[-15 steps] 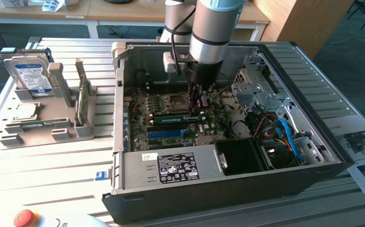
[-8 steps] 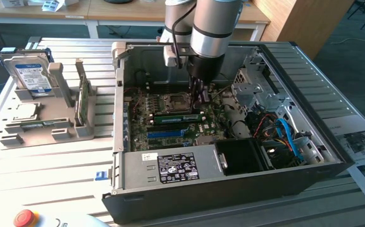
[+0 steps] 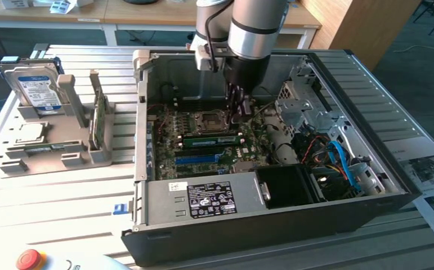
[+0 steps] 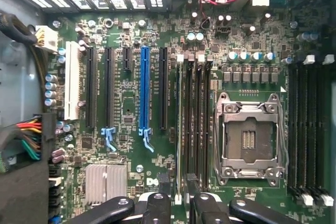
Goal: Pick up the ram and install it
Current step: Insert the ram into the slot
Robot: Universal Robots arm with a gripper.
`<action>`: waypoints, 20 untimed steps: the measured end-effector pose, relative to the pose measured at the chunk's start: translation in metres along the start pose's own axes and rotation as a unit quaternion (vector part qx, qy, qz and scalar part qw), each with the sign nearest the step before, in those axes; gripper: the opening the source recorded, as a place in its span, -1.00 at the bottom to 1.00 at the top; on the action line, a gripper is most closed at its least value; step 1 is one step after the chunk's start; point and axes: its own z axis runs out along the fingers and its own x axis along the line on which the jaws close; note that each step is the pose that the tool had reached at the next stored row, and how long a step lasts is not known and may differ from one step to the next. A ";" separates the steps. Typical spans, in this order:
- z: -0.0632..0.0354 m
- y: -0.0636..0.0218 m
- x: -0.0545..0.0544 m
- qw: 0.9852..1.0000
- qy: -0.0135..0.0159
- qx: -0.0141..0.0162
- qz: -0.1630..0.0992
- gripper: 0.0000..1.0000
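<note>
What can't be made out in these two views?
1. Whether the ram is latched in its slot: exterior view, too small, with the gripper close over one end.
2. Most of the gripper: wrist view, cut off by the picture edge.
3. The label text on the green stick in the grey holder: exterior view, too small.
4. The power supply label text: exterior view, too small.
5. The red button: exterior view, cut by the edge.

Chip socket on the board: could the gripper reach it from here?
Probably yes. The case is open, the socket lies bare with nothing over it, and the gripper hangs close beside it, over the memory slots.
</note>
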 end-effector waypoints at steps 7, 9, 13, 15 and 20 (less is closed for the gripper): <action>-0.0102 0.0001 0.000 1.000 0.001 0.000 0.000 -0.51; -0.0124 0.0001 0.001 1.000 0.002 0.000 0.000 -0.51; -0.0184 0.0002 0.001 1.000 0.002 0.000 0.000 -0.51; -0.0233 0.0003 0.001 1.000 0.003 0.000 0.000 -0.51; -0.0355 0.0004 0.001 1.000 0.004 0.000 0.000 -0.51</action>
